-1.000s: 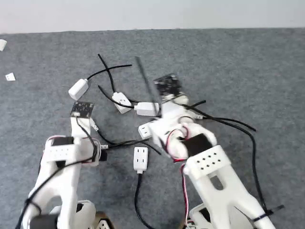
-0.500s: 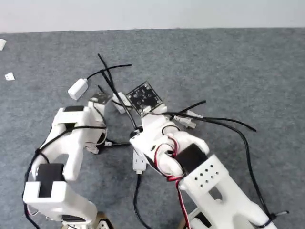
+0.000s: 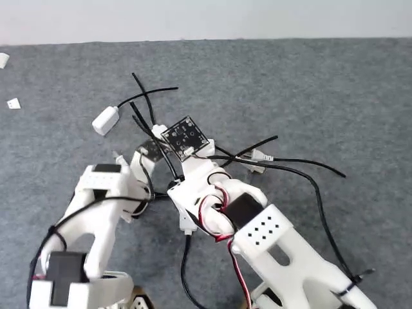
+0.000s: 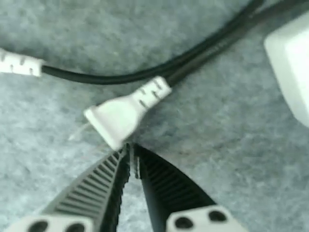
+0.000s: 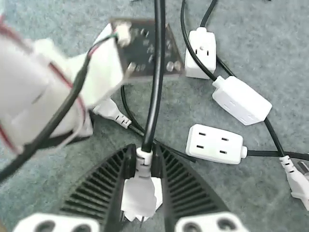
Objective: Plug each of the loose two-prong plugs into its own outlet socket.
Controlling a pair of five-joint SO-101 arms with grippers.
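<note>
Plugs likely light, rigid, slick-sided, tugged by stiff springy cords (image 5: pixel 155 72); best pinched across the flat body, behind the prongs. First plug (image 5: pixel 140 191) clamped in right gripper (image 5: pixel 145 152). Jaws of left gripper (image 4: pixel 129 149) pressed together, empty, tips touching second plug (image 4: pixel 120 113) on carpet (image 4: pixel 231 159). Third plug (image 3: pixel 261 154) loose at three o'clock of both.

Grey carpeted table (image 3: pixel 322 84) bears white outlet sockets (image 5: pixel 216 143), loose plugs (image 4: pixel 120 116) and black cords (image 4: pixel 212 41).

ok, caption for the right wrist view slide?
Right end effector clamps a white two-prong plug, black cord rising, near an empty outlet socket.
</note>
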